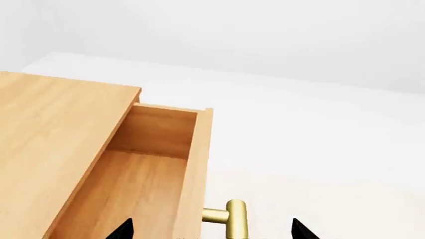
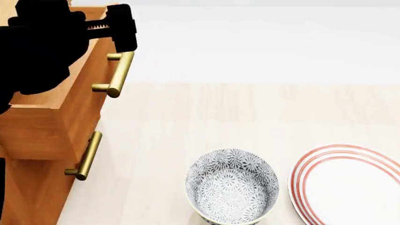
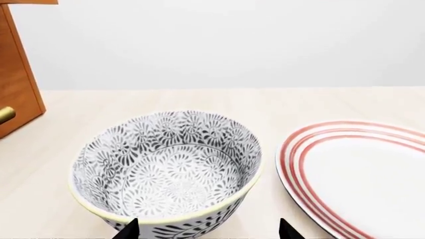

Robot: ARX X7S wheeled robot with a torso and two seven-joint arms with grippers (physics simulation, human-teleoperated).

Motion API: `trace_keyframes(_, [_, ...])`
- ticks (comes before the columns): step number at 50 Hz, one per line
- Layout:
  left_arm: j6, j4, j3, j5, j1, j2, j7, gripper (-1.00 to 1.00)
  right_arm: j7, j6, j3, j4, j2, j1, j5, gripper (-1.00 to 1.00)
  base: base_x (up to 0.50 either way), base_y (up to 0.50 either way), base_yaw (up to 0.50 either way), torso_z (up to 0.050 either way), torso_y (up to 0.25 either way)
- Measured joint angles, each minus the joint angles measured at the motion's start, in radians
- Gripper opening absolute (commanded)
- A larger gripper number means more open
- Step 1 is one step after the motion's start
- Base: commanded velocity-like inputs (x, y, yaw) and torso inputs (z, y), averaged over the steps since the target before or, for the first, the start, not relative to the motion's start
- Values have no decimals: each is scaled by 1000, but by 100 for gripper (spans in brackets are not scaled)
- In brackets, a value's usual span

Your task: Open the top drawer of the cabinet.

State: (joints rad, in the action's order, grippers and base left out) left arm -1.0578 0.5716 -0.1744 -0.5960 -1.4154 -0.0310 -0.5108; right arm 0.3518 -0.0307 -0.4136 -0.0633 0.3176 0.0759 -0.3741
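Observation:
The cabinet [image 2: 25, 197] stands at the left in the head view, with a lighter top [image 1: 47, 139]. Its top drawer [image 2: 81, 93] is pulled out, and the lighter wood box inside [image 1: 133, 189] shows empty. The drawer's brass bar handle [image 2: 119, 75] lies between the tips of my left gripper [image 1: 212, 231], which is open and spans the handle [image 1: 236, 219] and the drawer front without closing on them. In the head view the left gripper [image 2: 115, 28] sits just above the handle. My right gripper [image 3: 207, 231] is open and empty, close in front of the patterned bowl.
A second drawer's brass handle [image 2: 87, 157] shows lower on the cabinet. A patterned bowl [image 2: 233, 192] and a red-rimmed white plate [image 2: 350, 187] stand on the pale wood table [image 2: 206, 112]. The cabinet's edge [image 3: 17, 89] shows in the right wrist view.

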Motion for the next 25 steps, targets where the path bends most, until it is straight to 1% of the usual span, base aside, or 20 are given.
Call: trace_keyframes(25, [36,153,92,-238,-120,-3,-165,100,0,-1,-9,-8,2,3,-5,100,0,0,0,0,0])
